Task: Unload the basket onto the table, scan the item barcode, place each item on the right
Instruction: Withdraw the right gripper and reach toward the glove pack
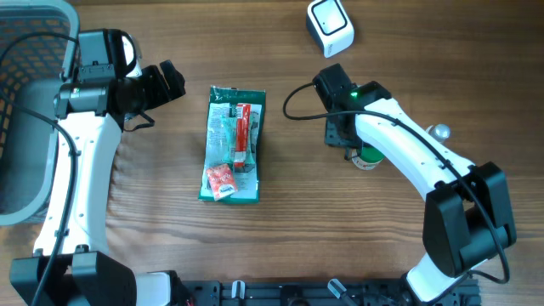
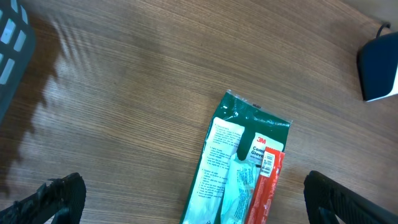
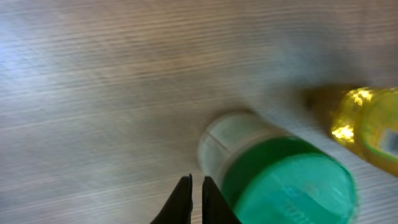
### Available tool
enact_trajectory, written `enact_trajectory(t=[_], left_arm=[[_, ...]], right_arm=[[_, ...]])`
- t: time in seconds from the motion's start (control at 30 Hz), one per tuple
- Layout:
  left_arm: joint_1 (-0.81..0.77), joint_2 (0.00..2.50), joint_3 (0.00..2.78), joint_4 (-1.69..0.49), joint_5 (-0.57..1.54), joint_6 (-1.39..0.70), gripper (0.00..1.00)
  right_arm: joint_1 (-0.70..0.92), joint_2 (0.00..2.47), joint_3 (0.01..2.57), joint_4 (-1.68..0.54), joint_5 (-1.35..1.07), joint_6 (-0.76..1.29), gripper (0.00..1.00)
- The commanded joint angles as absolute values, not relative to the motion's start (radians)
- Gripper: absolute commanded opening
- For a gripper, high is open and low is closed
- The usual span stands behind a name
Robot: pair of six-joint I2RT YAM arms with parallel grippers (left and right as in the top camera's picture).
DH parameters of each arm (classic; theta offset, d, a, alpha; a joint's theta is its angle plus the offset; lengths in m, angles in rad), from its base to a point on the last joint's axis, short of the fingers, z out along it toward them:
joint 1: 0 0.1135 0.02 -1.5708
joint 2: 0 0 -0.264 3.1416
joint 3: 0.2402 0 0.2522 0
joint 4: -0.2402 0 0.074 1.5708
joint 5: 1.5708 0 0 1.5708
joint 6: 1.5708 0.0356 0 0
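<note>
A green packet (image 1: 233, 144) with a red strip and white printed labels lies flat in the middle of the table, and its upper end shows in the left wrist view (image 2: 239, 155). The white scanner (image 1: 330, 25) stands at the back of the table. My left gripper (image 1: 170, 81) hangs open just left of the packet's top end, with its fingers wide apart and holding nothing. My right gripper (image 3: 196, 186) is shut and empty, right beside a green-capped bottle (image 3: 286, 180) that stands under the arm (image 1: 368, 158).
A grey basket (image 1: 25, 127) fills the left edge of the table. A yellow item (image 3: 373, 127) lies just beyond the green-capped bottle, with a silver knob (image 1: 439, 132) showing beside the right arm. A black cable (image 1: 293, 98) loops from the right wrist.
</note>
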State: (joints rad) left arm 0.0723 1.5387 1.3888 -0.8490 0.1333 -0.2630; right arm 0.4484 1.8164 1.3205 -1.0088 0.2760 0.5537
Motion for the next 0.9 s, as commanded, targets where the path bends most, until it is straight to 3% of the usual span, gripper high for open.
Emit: enact_trajectory(t=[0.0, 0.23, 0.33, 0.7, 0.87], left_arm=[[0.076, 1.536, 1.401, -0.847, 0.145, -0.242, 1.00], [0.076, 1.536, 1.401, -0.847, 0.145, -0.242, 1.00], [0.076, 1.536, 1.401, -0.847, 0.145, -0.242, 1.00], [0.076, 1.536, 1.401, -0.847, 0.145, -0.242, 1.00], [0.076, 1.536, 1.401, -0.847, 0.145, -0.242, 1.00]], right_arm=[[0.449, 1.826, 1.316, -1.083, 0.329, 0.474, 0.10], [0.449, 1.826, 1.316, -1.265, 0.345, 0.363, 0.11], [0.449, 1.825, 1.316, -1.274, 0.310, 0.366, 0.04], [0.458, 1.825, 1.316, -0.943, -0.369, 0.368, 0.08], [0.500, 1.825, 1.316, -0.838, -0.458, 0.396, 0.16]])
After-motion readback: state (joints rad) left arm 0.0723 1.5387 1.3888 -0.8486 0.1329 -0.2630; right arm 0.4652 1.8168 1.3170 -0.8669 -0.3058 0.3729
